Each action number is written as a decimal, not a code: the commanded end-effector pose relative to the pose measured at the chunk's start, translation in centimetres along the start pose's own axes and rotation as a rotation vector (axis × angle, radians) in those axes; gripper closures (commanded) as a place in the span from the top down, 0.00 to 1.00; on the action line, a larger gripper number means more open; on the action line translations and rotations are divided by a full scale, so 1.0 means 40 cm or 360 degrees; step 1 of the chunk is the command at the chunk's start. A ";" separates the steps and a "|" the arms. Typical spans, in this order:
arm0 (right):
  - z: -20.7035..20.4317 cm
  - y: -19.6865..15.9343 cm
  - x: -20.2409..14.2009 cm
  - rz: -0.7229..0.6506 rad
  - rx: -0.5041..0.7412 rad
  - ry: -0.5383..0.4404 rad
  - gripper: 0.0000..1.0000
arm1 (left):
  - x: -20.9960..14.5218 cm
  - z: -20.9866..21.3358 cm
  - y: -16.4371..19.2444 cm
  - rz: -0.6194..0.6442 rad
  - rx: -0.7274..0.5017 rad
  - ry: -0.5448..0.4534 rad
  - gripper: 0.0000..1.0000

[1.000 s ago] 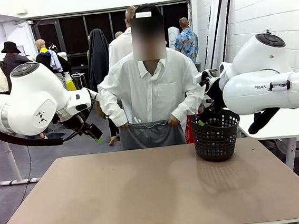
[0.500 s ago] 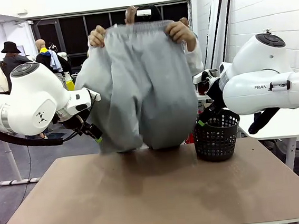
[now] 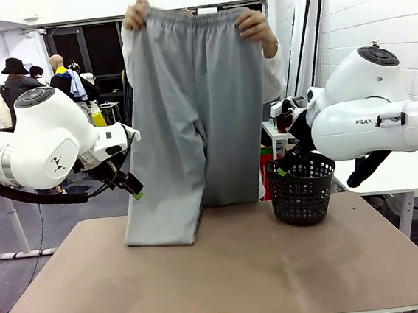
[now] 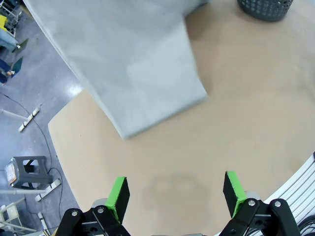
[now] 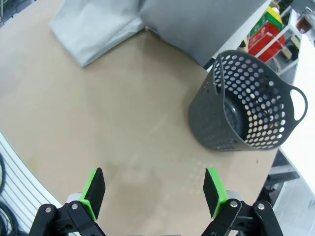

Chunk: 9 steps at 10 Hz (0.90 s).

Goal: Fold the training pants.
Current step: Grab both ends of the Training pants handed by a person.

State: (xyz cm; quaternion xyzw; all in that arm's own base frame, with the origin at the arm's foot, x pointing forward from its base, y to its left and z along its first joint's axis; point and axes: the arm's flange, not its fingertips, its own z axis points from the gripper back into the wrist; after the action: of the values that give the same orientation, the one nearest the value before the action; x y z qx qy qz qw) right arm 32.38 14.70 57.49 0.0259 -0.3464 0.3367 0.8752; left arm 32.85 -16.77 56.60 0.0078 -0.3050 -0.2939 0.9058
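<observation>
Both our left hand [image 4: 174, 189] and right hand [image 5: 153, 189] gape empty as the person [image 3: 273, 73], lately bunching the training pants [image 3: 197, 113] low, hangs them full-length, one hem on the counter [image 3: 220, 274], folding, we judge, unstarted.

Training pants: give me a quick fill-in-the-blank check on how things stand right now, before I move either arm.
1. The person's hands hold the training pants up by the ____, with one leg's hem resting on the table.
2. The black basket stands on the table nearer the robot's ____ arm.
3. The left gripper and the right gripper both stand ____ above the table, holding nothing.
Missing words: waistband; right; open.
</observation>
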 end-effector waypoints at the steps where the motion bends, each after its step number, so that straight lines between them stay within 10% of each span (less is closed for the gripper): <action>1: 0.000 0.001 0.000 0.0001 0.0004 -0.0002 1.00 | 0.002 0.001 0.000 0.0015 -0.0007 -0.0011 1.00; 9: 0.000 0.001 0.000 0.0001 0.0004 -0.0002 1.00 | 0.002 0.001 0.000 0.0015 -0.0007 -0.0011 1.00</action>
State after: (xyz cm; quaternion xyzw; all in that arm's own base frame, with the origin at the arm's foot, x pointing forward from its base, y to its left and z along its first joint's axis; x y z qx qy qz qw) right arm 32.38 14.70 57.49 0.0259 -0.3464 0.3367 0.8752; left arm 32.85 -16.77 56.60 0.0078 -0.3050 -0.2939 0.9058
